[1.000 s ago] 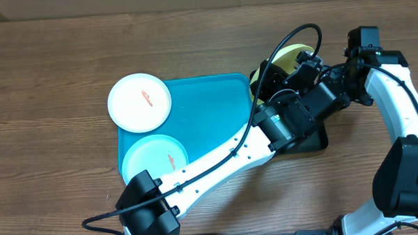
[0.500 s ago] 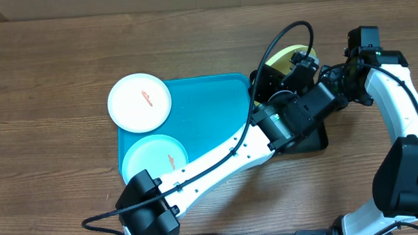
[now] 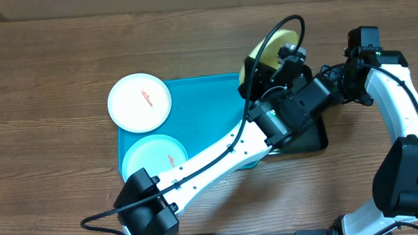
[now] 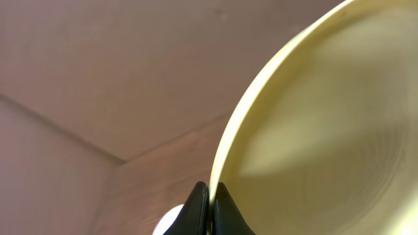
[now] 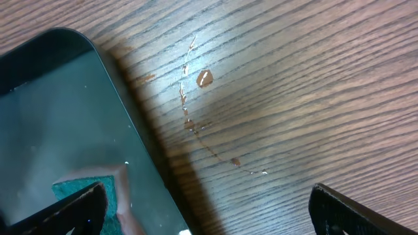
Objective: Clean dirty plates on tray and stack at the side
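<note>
My left gripper [image 4: 210, 209] is pinching the rim of the yellow-green plate [image 4: 326, 130], fingers pressed tight on either side of the edge. From overhead, that plate stands steeply tilted over the far right corner of the turquoise tray [image 3: 209, 110]. The white plate [image 3: 139, 101] overhangs the tray's far left corner, and the light blue plate [image 3: 154, 156] lies at its near left corner. Each shows an orange smear. My right gripper [image 5: 209, 196] is spread wide with nothing between the fingers. It hovers over smeared wooden table [image 5: 294, 85] just beside the black tray [image 5: 59, 111]. Something teal lies on that tray, possibly a sponge; I can't tell.
</note>
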Controlling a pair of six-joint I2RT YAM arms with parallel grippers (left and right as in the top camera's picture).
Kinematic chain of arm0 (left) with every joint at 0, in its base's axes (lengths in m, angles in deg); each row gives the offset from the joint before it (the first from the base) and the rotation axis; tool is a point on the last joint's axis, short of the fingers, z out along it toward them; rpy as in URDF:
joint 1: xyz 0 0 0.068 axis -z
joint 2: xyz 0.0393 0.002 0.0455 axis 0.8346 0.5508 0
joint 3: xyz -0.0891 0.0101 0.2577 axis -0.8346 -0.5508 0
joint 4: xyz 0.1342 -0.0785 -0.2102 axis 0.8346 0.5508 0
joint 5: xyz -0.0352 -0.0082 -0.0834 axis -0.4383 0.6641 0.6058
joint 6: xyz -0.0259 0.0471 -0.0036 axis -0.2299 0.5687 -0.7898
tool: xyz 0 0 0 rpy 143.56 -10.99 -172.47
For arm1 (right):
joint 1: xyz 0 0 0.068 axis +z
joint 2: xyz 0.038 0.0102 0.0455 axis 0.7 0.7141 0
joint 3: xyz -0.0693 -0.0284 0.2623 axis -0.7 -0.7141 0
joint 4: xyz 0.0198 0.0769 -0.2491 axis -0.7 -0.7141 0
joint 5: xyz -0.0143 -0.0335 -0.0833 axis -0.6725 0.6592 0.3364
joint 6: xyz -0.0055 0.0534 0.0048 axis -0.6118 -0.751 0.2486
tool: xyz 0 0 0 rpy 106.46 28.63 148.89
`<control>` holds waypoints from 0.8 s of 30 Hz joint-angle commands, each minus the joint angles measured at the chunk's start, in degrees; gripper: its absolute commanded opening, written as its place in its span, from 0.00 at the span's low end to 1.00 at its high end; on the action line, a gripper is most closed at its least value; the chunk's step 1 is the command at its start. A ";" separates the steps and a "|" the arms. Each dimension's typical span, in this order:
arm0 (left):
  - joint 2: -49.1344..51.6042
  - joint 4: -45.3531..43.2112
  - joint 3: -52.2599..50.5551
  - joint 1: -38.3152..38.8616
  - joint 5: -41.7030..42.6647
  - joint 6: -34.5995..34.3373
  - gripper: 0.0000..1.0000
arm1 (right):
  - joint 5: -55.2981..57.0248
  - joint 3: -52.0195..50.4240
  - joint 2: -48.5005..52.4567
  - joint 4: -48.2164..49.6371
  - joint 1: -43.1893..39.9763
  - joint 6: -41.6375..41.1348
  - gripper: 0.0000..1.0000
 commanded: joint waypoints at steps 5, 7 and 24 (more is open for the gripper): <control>-0.24 4.44 1.77 -1.64 9.90 -5.66 0.04 | -0.26 0.63 -0.59 0.15 0.04 -0.24 1.00; -0.24 4.68 1.77 -2.38 14.67 -8.00 0.04 | -0.26 0.63 -0.59 0.15 0.04 -0.24 1.00; -0.24 10.64 1.77 -20.74 74.44 -15.82 0.05 | -0.26 0.63 -0.59 0.17 0.04 -0.24 1.00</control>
